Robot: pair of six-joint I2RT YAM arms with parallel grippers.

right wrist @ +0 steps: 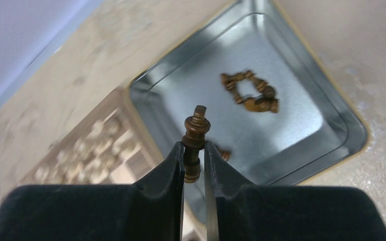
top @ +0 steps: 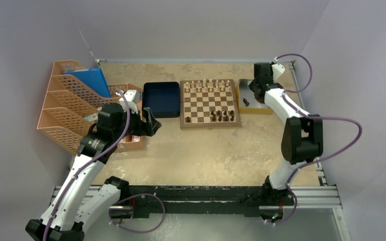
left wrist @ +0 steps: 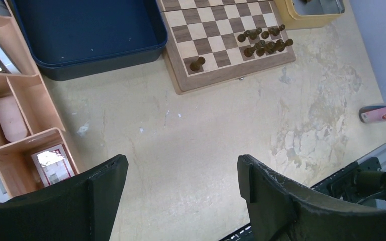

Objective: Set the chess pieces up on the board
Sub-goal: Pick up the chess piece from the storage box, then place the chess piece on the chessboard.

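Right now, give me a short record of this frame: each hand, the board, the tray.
right hand: shut on a dark chess piece, over the metal tray
left hand: open, holding nothing, over the table
board: light pieces on far rows; dark pieces partly set on near rows
tray contents: a few loose dark pieces

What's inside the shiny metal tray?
A small clump of brown chess pieces lies in the tray. One more peeks out behind the right pincer and its held piece, mostly hidden.
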